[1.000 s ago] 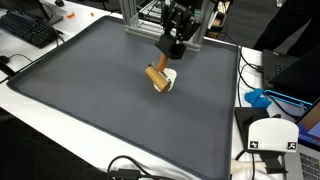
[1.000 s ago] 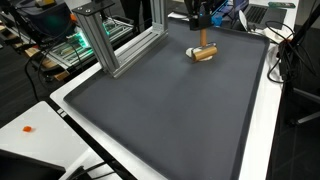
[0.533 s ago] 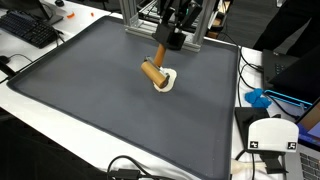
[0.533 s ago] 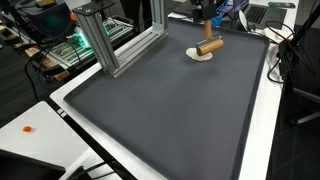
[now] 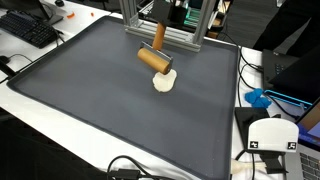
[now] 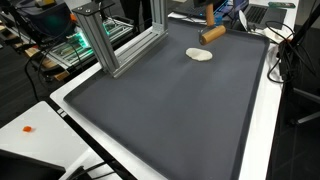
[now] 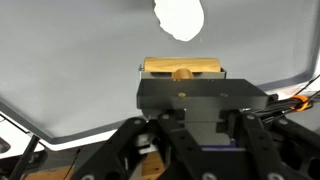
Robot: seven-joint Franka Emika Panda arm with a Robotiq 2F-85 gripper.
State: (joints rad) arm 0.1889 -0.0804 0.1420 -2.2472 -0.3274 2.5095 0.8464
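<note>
Above the dark grey bench [image 5: 90, 100] my tool [image 7: 183, 82] pinches the brown wooden rolling pin [image 5: 155, 60], held clear of the flat white disc [image 5: 164, 82], not yet set down.

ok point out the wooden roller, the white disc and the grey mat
wooden roller [image 5: 155, 60], an exterior view, middle of its barrel
white disc [image 6: 200, 54], an exterior view, its centre
grey mat [image 5: 110, 110], an exterior view, bare middle
</note>
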